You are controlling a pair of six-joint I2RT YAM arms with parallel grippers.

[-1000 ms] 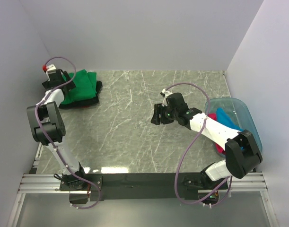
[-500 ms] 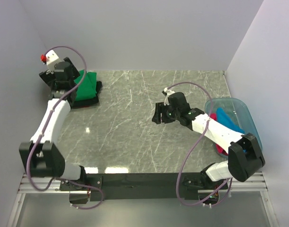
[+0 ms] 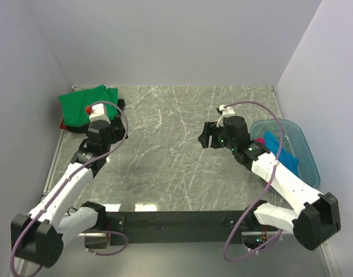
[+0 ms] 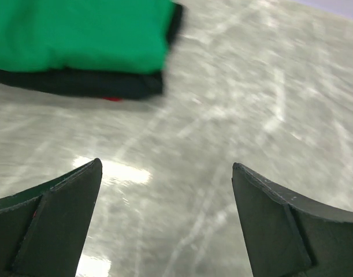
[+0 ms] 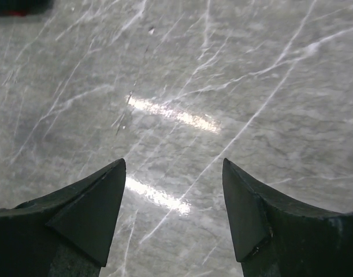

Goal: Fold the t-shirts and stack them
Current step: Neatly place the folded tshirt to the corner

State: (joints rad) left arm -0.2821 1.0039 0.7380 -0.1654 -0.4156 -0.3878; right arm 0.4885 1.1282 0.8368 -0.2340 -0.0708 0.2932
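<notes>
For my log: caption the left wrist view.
Open left gripper over marble table; green t-shirt stacked on black one beyond.

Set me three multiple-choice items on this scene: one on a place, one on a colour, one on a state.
1. Where on the table does the stack of folded t-shirts lie?
A) far left corner B) centre C) near right corner
2. What colour is the top shirt of the stack?
A) black B) pink C) green
3. How is the left gripper?
A) shut on a shirt B) open, holding nothing C) shut, empty
Key: 1 A, the top view shows it in the far left corner; 2 C, green cloth lies over a black shirt; 3 B, its wrist view shows the jaws apart over bare table.
</notes>
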